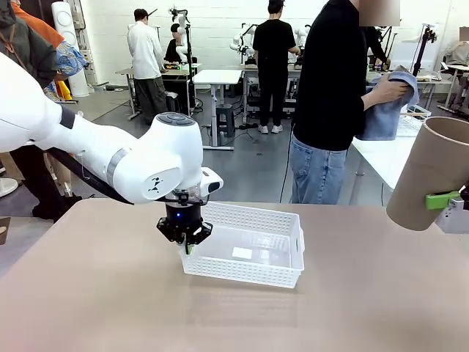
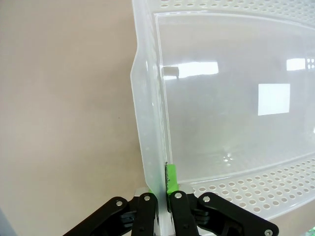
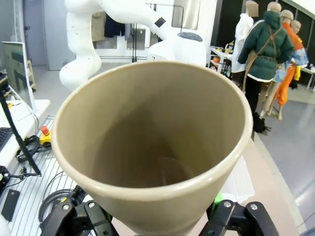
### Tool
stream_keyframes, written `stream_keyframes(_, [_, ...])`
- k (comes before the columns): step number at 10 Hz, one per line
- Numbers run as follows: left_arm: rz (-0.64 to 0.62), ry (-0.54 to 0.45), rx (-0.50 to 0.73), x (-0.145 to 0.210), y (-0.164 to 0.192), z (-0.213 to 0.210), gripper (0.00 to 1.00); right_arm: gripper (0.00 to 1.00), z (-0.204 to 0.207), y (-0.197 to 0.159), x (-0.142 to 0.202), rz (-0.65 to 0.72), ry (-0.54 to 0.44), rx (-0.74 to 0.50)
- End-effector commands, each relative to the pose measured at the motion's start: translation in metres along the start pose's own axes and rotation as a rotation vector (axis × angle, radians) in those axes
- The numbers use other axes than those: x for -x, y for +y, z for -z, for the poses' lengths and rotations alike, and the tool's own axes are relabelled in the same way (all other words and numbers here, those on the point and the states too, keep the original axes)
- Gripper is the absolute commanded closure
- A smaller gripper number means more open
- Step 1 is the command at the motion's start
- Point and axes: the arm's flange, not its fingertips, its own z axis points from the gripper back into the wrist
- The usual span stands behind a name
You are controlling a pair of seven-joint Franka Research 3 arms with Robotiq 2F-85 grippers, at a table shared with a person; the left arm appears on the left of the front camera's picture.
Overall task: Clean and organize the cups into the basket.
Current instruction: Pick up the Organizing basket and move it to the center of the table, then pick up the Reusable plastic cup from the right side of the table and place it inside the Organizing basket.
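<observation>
Nearest, on the tan table [image 1: 88, 293], the left gripper [image 1: 185, 235] points straight down and is clamped narrow on the left end wall of the white lattice basket [image 1: 242, 273], close to that wall's near corner. The left wrist view has the thin wall passing between the two fingers, with one green pad [image 2: 171, 178] pressed against its inner face. The basket sits flat about mid-table, nearer the far edge. Over the table's right edge, the right gripper [image 1: 443, 199] holds the tan-brown cup [image 1: 432, 172] aloft, tilted, jaws spread wide around its body. Beyond the far edge, a person [image 1: 333, 88] stands with a blue cloth [image 1: 388, 110] in hand.
</observation>
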Motion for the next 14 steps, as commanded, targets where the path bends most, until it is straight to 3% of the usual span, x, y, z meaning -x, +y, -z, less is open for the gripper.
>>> stream_keyframes(1, [0.028,-0.012,-0.019,0.002,-0.005,0.000,1.00,1.00,0.001,0.000,-0.001,-0.016,-0.008,-0.008])
stream_keyframes(6, [0.028,-0.012,-0.019,0.002,-0.005,0.000,1.00,1.00,0.001,0.000,-0.001,-0.016,-0.008,-0.008])
stream_keyframes(7, [0.028,-0.012,-0.019,0.002,-0.005,0.000,1.00,0.17,0.000,0.000,0.000,0.000,0.000,0.000])
stream_keyframes(10, [0.028,-0.012,-0.019,0.002,-0.005,0.000,1.00,0.17,0.054,-0.003,-0.087,0.064,0.436,-0.010])
stream_keyframes(13, [0.028,-0.012,-0.019,0.002,-0.005,0.000,1.00,0.17,0.133,-0.029,-0.116,0.216,0.900,-0.103])
stream_keyframes(14, [0.028,-0.012,-0.019,0.002,-0.005,0.000,1.00,0.17,0.158,-0.037,-0.118,0.255,1.000,-0.135])
